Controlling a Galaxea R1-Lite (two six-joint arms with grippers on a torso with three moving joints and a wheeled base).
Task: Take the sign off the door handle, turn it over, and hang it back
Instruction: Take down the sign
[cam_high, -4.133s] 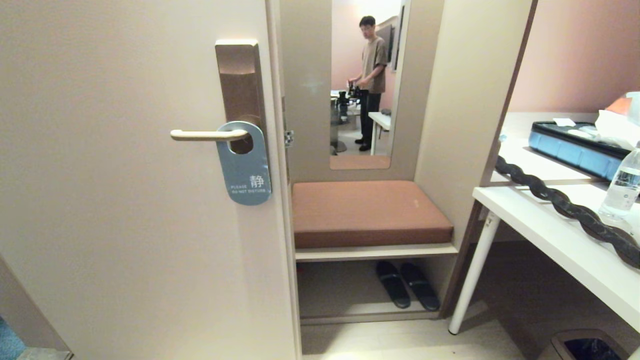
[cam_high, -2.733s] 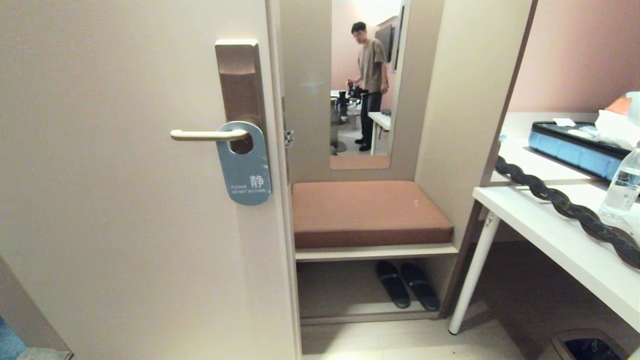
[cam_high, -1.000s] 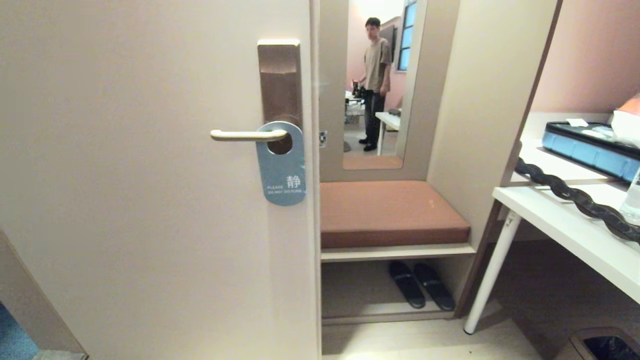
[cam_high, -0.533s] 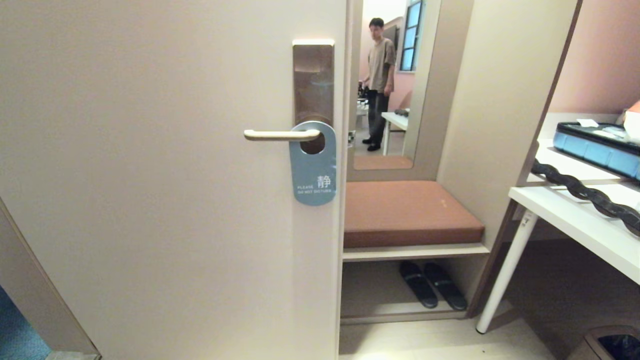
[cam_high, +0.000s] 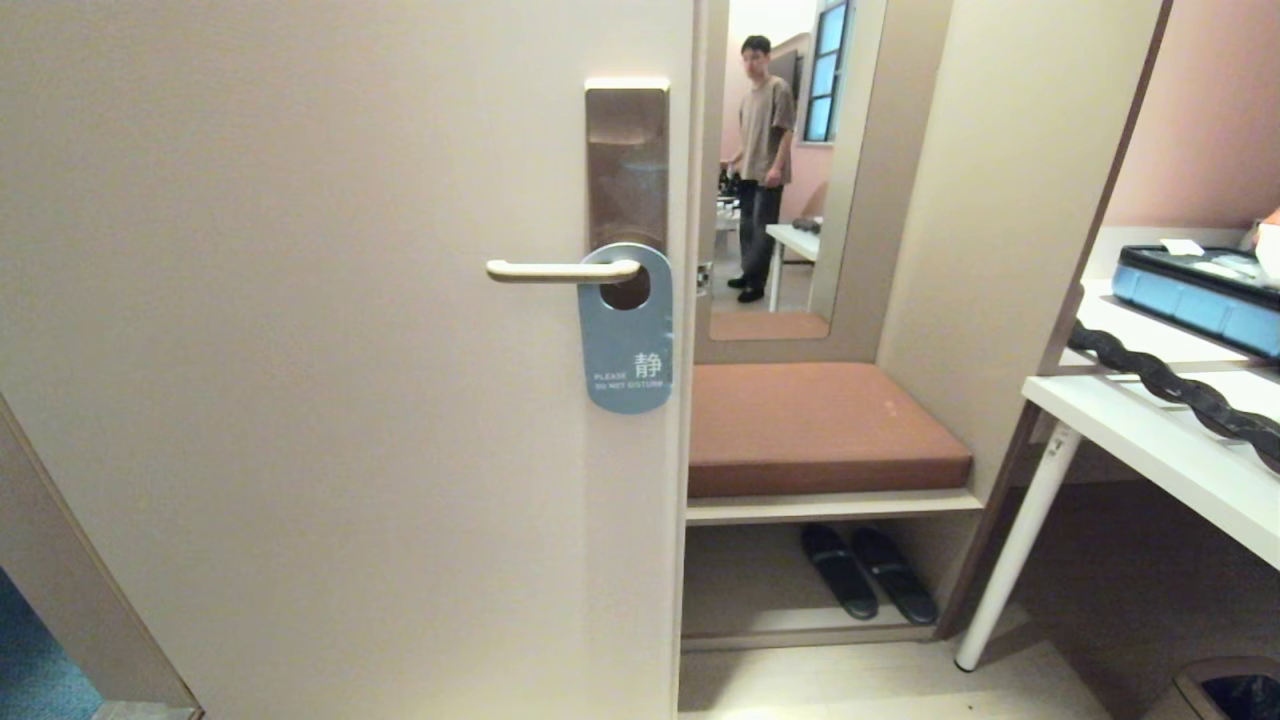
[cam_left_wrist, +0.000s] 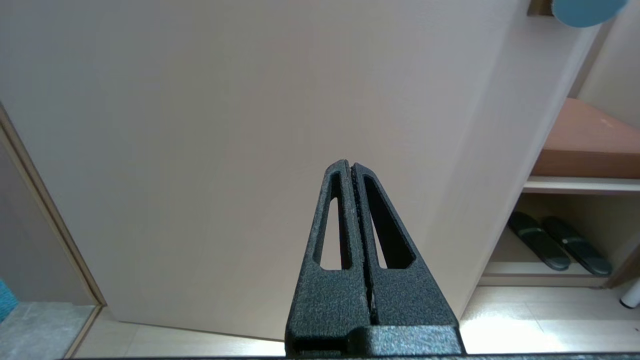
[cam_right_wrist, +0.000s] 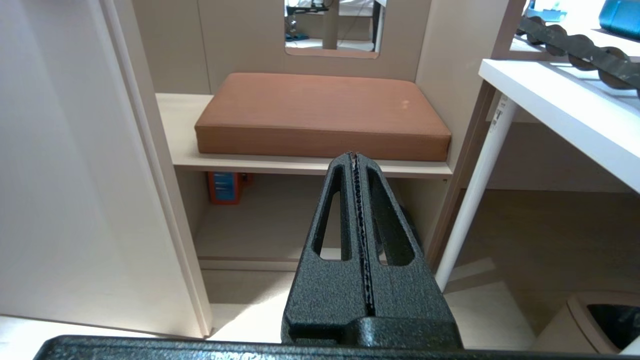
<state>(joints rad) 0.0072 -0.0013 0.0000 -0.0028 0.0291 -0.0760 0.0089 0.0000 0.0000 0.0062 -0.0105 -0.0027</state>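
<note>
The sign (cam_high: 627, 345) hangs by its oval hole on the door handle (cam_high: 560, 269), blue-grey face outward with a white character. The handle is a cream lever on a bronze-brown plate (cam_high: 627, 160) near the door's right edge. Just the sign's rounded lower end (cam_left_wrist: 585, 10) shows in the left wrist view. Neither arm appears in the head view. My left gripper (cam_left_wrist: 350, 167) is shut and empty, low before the plain door panel, well below the sign. My right gripper (cam_right_wrist: 354, 156) is shut and empty, low, facing the bench.
Right of the door is a niche with a brown cushioned bench (cam_high: 820, 425), dark slippers (cam_high: 868, 585) under it and a mirror (cam_high: 775, 170) reflecting a standing person. A white table (cam_high: 1160, 455) stands at the right, a bin (cam_high: 1225, 690) on the floor beside it.
The whole head view has shifted: door, handle and sign now sit further right in the picture than a second ago, so the camera moved. The sign still hangs unchanged.
</note>
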